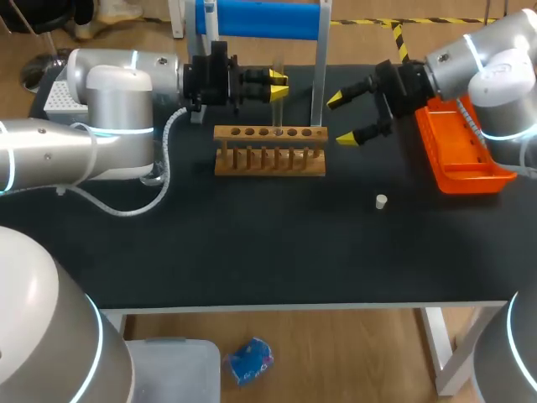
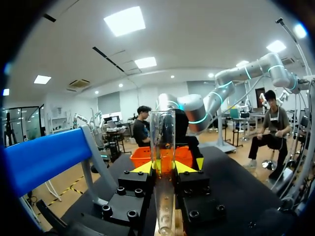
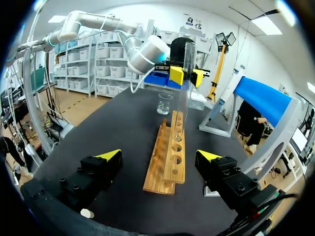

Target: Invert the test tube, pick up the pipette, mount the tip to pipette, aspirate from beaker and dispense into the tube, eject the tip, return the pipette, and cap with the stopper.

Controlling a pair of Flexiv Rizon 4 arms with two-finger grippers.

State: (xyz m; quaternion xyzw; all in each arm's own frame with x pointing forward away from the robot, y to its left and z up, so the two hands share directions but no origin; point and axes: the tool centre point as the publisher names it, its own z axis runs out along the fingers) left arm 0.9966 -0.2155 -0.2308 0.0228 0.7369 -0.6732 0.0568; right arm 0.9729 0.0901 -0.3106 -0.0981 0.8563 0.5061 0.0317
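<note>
A clear test tube (image 1: pixel 278 102) stands upright over the wooden rack (image 1: pixel 252 161), its lower end at one of the rack's holes. My left gripper (image 1: pixel 278 84) is shut on the tube's upper part; in the left wrist view the tube (image 2: pixel 162 142) rises between the yellow fingertips (image 2: pixel 142 168). My right gripper (image 1: pixel 344 118) hangs open just right of the rack with nothing in it. From the right wrist, the open gripper (image 3: pixel 159 156) faces the rack (image 3: pixel 170 157), the tube (image 3: pixel 186 88) and a small glass beaker (image 3: pixel 164 105) beyond. A white stopper (image 1: pixel 381 201) lies on the mat.
An orange tray (image 1: pixel 463 159) lies at the table's right edge under my right arm. A blue-topped stand (image 1: pixel 260 18) with a grey post (image 1: pixel 318 75) rises behind the rack. The stopper (image 3: pixel 87 213) lies well below my right gripper.
</note>
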